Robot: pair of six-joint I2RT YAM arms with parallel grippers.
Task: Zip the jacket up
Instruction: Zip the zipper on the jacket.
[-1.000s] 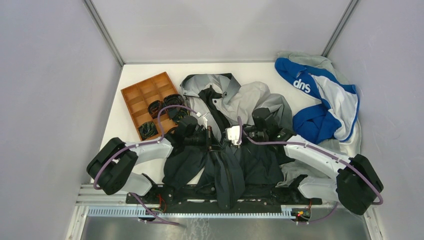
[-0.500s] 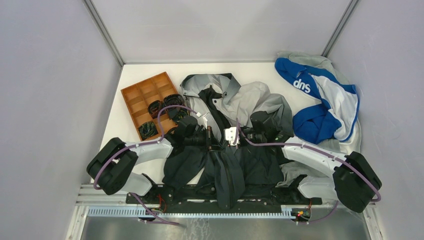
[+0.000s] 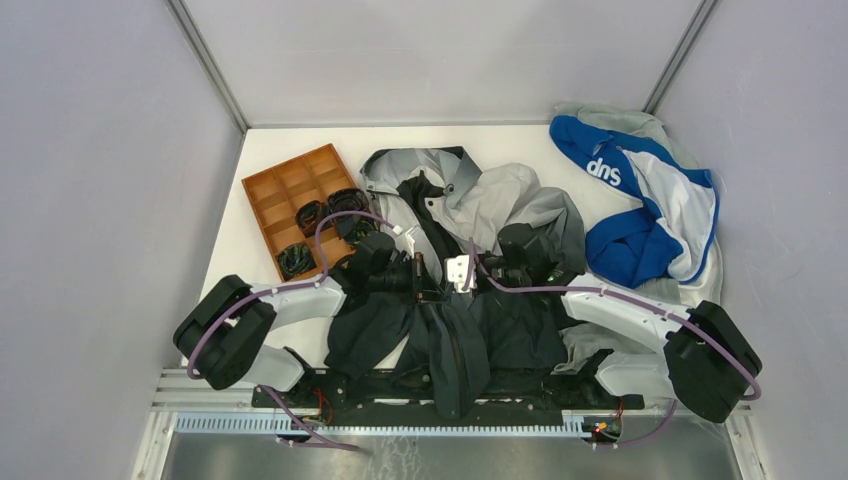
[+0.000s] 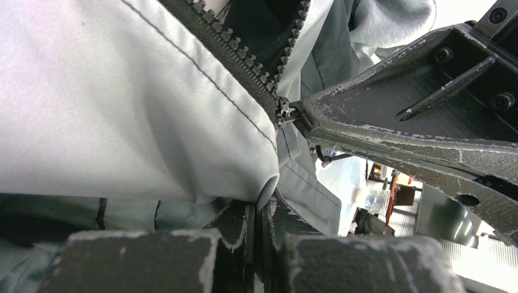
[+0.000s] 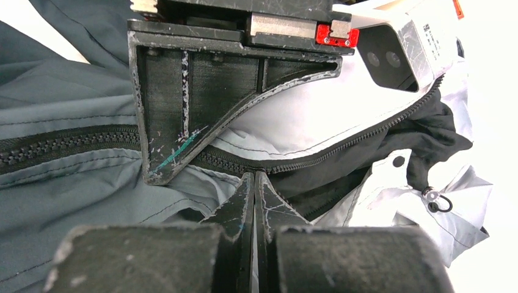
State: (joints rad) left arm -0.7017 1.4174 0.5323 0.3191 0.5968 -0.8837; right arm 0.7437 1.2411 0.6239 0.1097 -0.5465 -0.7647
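Grey walls (image 3: 100, 150), white tabletop (image 3: 300, 150)

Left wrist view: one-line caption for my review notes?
Left gripper pinches a fold of the jacket while the right gripper grips the zipper slider where the open teeth meet.

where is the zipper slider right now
The zipper slider sits mid-frame in the left wrist view, where the open teeth meet, at the tip of the right gripper, about halfway up the jacket front.

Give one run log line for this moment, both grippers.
left gripper shut on jacket fabric | right gripper shut on zipper pull | zipper partly closed
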